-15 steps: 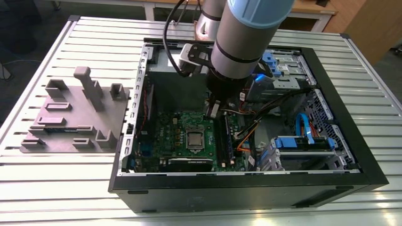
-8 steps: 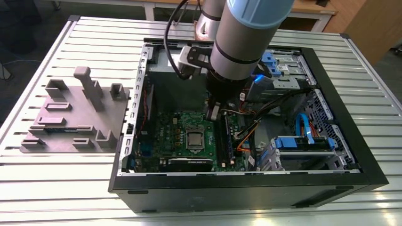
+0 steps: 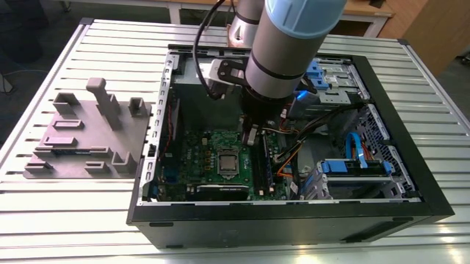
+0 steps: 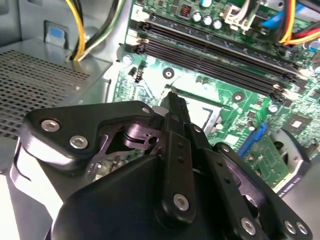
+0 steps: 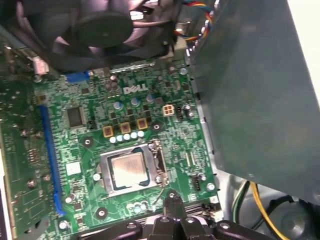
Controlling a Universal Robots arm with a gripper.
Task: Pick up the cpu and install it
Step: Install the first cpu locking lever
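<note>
The cpu [image 3: 228, 162] is a small silvery square lying flat in its socket on the green motherboard [image 3: 202, 148] inside the open computer case. In the first wrist view the cpu [image 5: 132, 170] sits within the metal socket frame, with the gripper [image 5: 172, 198] just beside the frame's edge and above the board. In the second wrist view the gripper [image 4: 171, 96] shows its black fingers pressed together with nothing between them, and part of the socket [image 4: 207, 114] shows past them. In the exterior view the gripper [image 3: 252, 133] hangs under the grey arm, a little behind the cpu.
The black case wall [image 3: 294, 217] rings the board. Long black memory slots [image 4: 215, 55], coloured cables [image 3: 290, 157], a fan [image 5: 100, 25] and blue drive bays [image 3: 353, 168] crowd the inside. A grey fixture block [image 3: 85, 137] stands on the slatted table at the exterior view's left.
</note>
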